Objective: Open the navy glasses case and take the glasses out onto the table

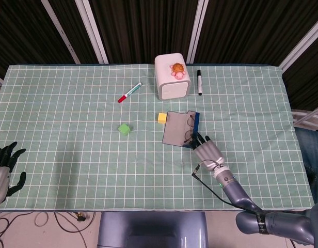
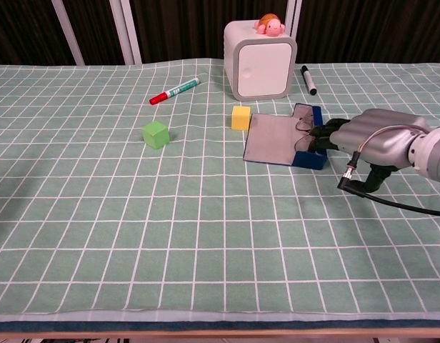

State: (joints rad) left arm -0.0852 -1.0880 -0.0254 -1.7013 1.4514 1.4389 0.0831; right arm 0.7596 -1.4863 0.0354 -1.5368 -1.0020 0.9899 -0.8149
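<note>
The navy glasses case (image 1: pixel 197 122) (image 2: pixel 310 156) lies open right of the table's middle, with its grey lid (image 1: pixel 176 128) (image 2: pixel 273 138) folded flat to the left. Thin-framed glasses (image 1: pixel 189 129) (image 2: pixel 303 128) lie inside the navy tray. My right hand (image 1: pixel 206 150) (image 2: pixel 373 140) reaches in from the near right, fingers stretched out, with its fingertips (image 2: pixel 322 133) at the near end of the tray by the glasses. I see no grip on them. My left hand (image 1: pixel 4 168) hovers at the table's near left corner, fingers spread and holding nothing.
A white box (image 1: pixel 171 78) (image 2: pixel 261 63) with a turtle toy (image 1: pixel 178 69) (image 2: pixel 270 26) on top stands behind the case. A black marker (image 1: pixel 199 82) (image 2: pixel 308 80) lies to its right. A yellow cube (image 1: pixel 162 118) (image 2: pixel 241 117), a green cube (image 1: pixel 125 128) (image 2: pixel 156 133) and a red-capped marker (image 1: pixel 129 92) (image 2: pixel 175 91) lie left.
</note>
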